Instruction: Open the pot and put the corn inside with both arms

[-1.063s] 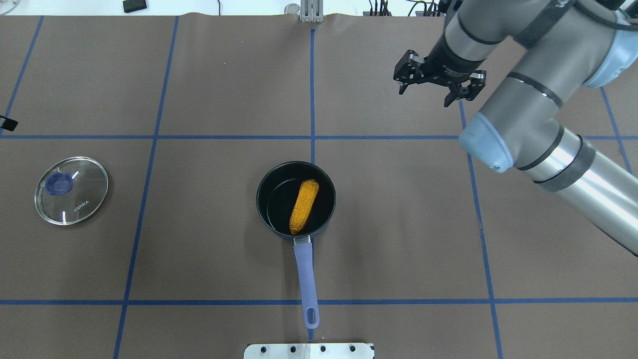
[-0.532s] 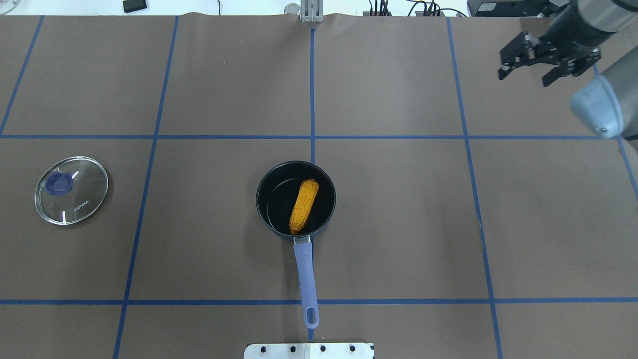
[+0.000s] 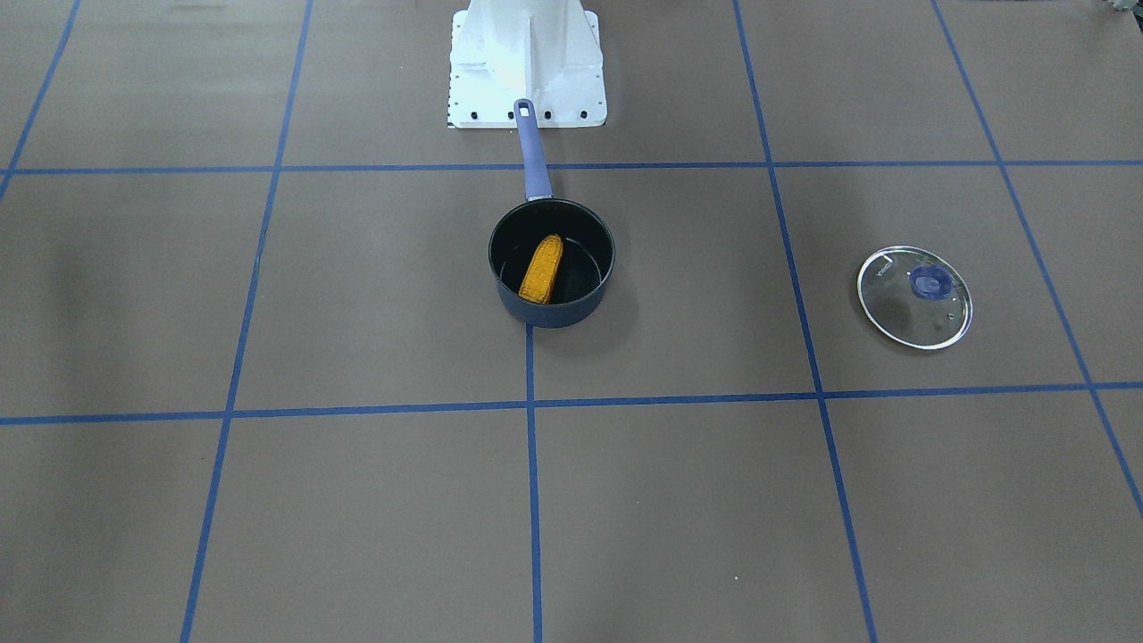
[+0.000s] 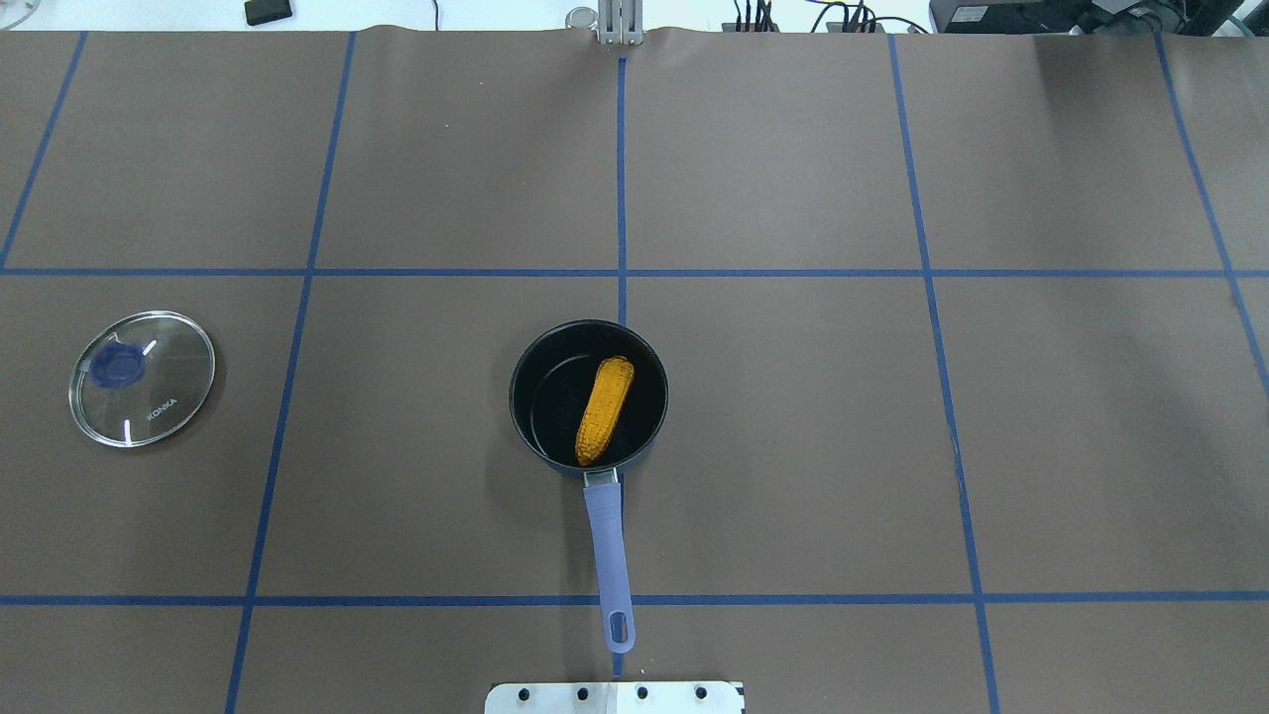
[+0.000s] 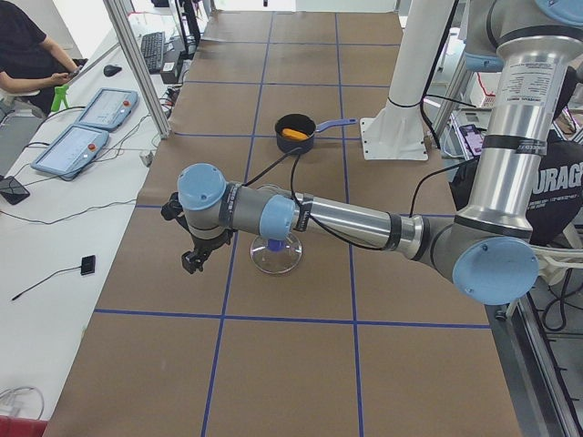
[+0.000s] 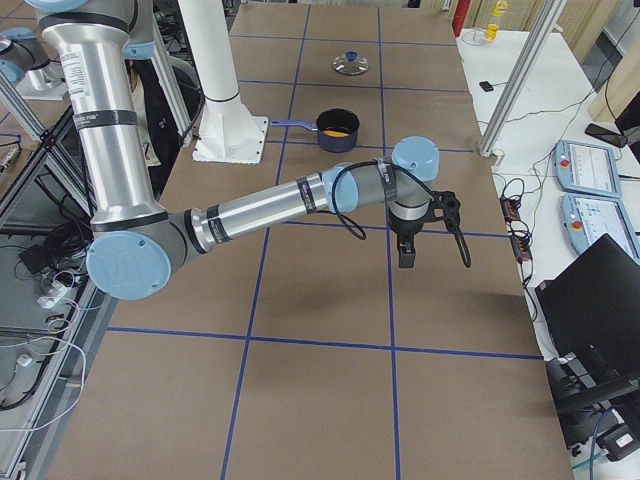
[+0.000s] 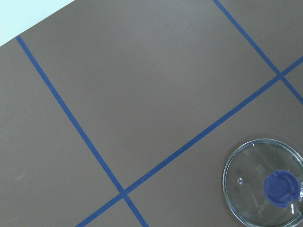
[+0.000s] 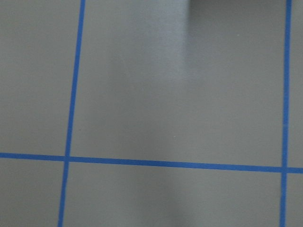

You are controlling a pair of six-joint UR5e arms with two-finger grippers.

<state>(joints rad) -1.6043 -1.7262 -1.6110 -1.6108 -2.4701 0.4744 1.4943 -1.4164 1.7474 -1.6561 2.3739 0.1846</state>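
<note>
The dark blue pot (image 4: 605,535) stands open near the table's middle, with its handle toward the robot base. It also shows in the front view (image 3: 554,313). The orange-yellow corn (image 4: 605,412) lies inside it, leaning on the wall, and shows in the front view (image 3: 542,270) too. Both grippers show only in the side views. The left gripper (image 5: 194,255) hangs over the table's left end, beside the lid. The right gripper (image 6: 432,250) hangs over the right end, far from the pot. Both are open.
The round glass lid (image 4: 159,397) with a blue knob lies flat at the left, also in the left wrist view (image 7: 255,184). The white robot base plate (image 4: 615,697) sits just behind the pot handle's end. Operators' tablets (image 5: 73,146) lie on a side bench.
The right arm and its gripper have swung out of the overhead view to the right. The pot, corn and lid have not moved.
</note>
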